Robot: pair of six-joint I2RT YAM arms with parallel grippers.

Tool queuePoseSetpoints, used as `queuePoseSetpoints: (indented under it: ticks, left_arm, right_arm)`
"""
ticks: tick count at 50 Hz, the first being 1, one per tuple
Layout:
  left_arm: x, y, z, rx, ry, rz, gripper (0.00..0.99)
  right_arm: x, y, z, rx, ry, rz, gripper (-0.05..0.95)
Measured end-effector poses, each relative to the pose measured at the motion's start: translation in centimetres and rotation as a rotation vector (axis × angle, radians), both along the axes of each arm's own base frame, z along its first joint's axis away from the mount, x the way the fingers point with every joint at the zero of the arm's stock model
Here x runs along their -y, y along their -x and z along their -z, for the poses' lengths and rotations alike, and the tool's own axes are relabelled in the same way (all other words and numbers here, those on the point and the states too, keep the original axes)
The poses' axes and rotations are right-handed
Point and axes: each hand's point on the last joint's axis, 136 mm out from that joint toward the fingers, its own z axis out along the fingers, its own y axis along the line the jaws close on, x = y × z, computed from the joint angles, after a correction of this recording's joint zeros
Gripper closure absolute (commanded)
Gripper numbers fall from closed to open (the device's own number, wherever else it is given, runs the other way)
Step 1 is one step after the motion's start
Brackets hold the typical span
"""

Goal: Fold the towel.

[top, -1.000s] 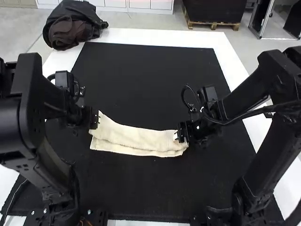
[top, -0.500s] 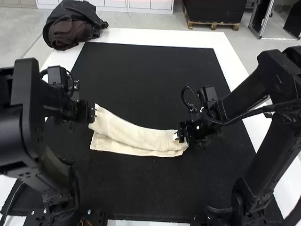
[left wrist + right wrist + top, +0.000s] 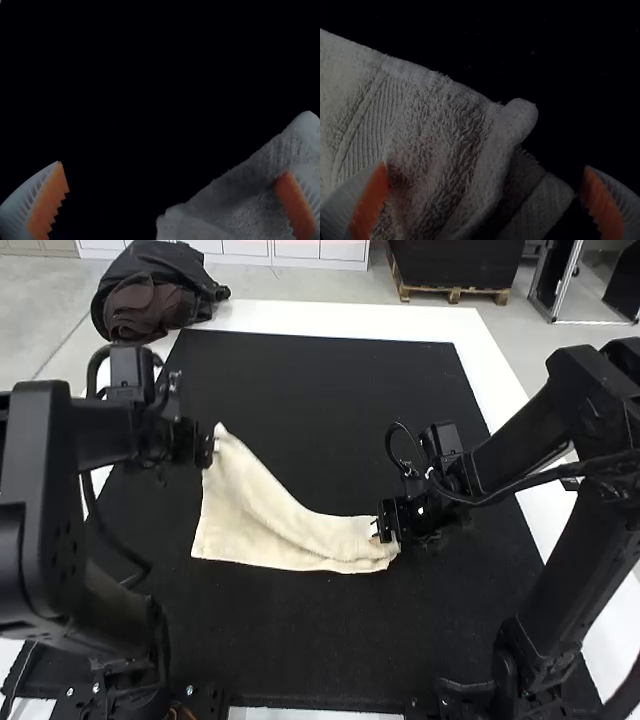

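Black, matte mat (image 3: 320, 390) on a white-edged table (image 3: 340, 318). On the mat, between the arms, a cream towel (image 3: 270, 525) of looped terry: broad and fanned out at the left end, far corner drawn out to a point; narrow and doubled at the right end, with a rolled edge, a ribbed woven band and a lower layer in the right wrist view.

Left of the towel, the left arm (image 3: 35, 520), bent at the elbow; left gripper (image 3: 210, 447) at the drawn-out corner, jaws parted wide, one ribbed white finger over the cloth in the left wrist view. Right of the towel, the right arm (image 3: 510, 455), slanting inward and down; right gripper (image 3: 387, 523) at the narrow end, jaws also well apart, one orange pad (image 3: 371, 200) at the looped pile.

Beyond the towel and to its left, on the table's white edge, a crumpled bundle (image 3: 155, 295) of black and dark brown fabric.
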Motion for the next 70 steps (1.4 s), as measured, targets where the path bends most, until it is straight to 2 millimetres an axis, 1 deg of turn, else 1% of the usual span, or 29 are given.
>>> queuePoseSetpoints:
  ticks: [3, 8, 11, 15, 18, 20, 25, 30, 33, 37, 45, 50, 53, 64, 66, 70]
  left_arm:
    - [0.9, -0.2, 0.0, 0.000, 0.019, 0.018, 0.031]
    - [2.4, -0.6, 1.1, -0.024, 0.044, 0.046, 0.031]
    - [3.0, -0.6, 2.5, -0.055, 0.048, 0.052, 0.031]
    - [2.8, 0.3, 5.2, -0.138, 0.042, 0.037, 0.031]
    - [1.9, 1.1, 6.8, -0.194, 0.031, 0.009, 0.031]
    - [1.0, 1.4, 7.4, -0.216, 0.023, -0.019, 0.031]
    - [-2.5, 1.9, 7.7, -0.228, 0.001, -0.109, 0.031]
    - [-6.2, 2.9, 7.9, -0.247, -0.029, -0.197, 0.033]
    - [-7.8, 3.5, 8.0, -0.254, -0.056, -0.230, 0.033]
    - [-8.8, 4.1, 8.1, -0.275, -0.080, -0.243, 0.033]
    - [-8.9, 4.4, 8.2, -0.293, -0.110, -0.217, 0.033]
    - [-8.0, 4.2, 8.3, -0.296, -0.114, -0.183, 0.033]
    - [-6.9, 3.9, 8.3, -0.293, -0.111, -0.144, 0.033]
    - [-0.6, 2.6, 8.4, -0.273, -0.003, 0.018, 0.038]
    - [0.3, 2.4, 8.5, -0.276, 0.026, 0.036, 0.038]
    - [1.6, 2.4, 8.9, -0.287, 0.072, 0.055, 0.038]
  right_arm:
    - [0.0, 0.0, 0.0, 0.000, 0.000, 0.000, -0.01]
    - [0.0, 0.0, 0.0, -0.001, 0.000, 0.000, -0.01]
    - [0.0, 0.0, 0.0, 0.000, 0.000, 0.000, -0.01]
    - [0.0, 0.0, 0.0, 0.000, 0.000, 0.000, -0.01]
    - [0.0, 0.0, 0.0, 0.000, 0.000, 0.000, -0.01]
    - [0.0, 0.0, 0.0, 0.000, 0.000, 0.000, -0.01]
    - [0.0, 0.0, 0.0, 0.000, 0.000, 0.000, -0.01]
    - [0.0, 0.0, 0.0, 0.000, 0.000, 0.000, -0.01]
    - [0.0, 0.0, 0.1, -0.002, 0.000, 0.000, -0.01]
    - [0.0, 0.0, 0.1, -0.004, 0.000, 0.002, -0.01]
    - [0.0, -0.1, 0.2, -0.006, -0.001, 0.005, -0.01]
    - [0.0, -0.1, 0.2, -0.007, -0.001, 0.006, -0.01]
    - [0.0, -0.1, 0.2, -0.007, -0.001, 0.006, -0.01]
    - [0.0, -0.1, 0.2, -0.008, -0.001, 0.006, -0.01]
    - [0.0, -0.1, 0.2, -0.008, -0.001, 0.006, -0.01]
    - [0.0, -0.1, 0.2, -0.008, -0.001, 0.006, -0.01]
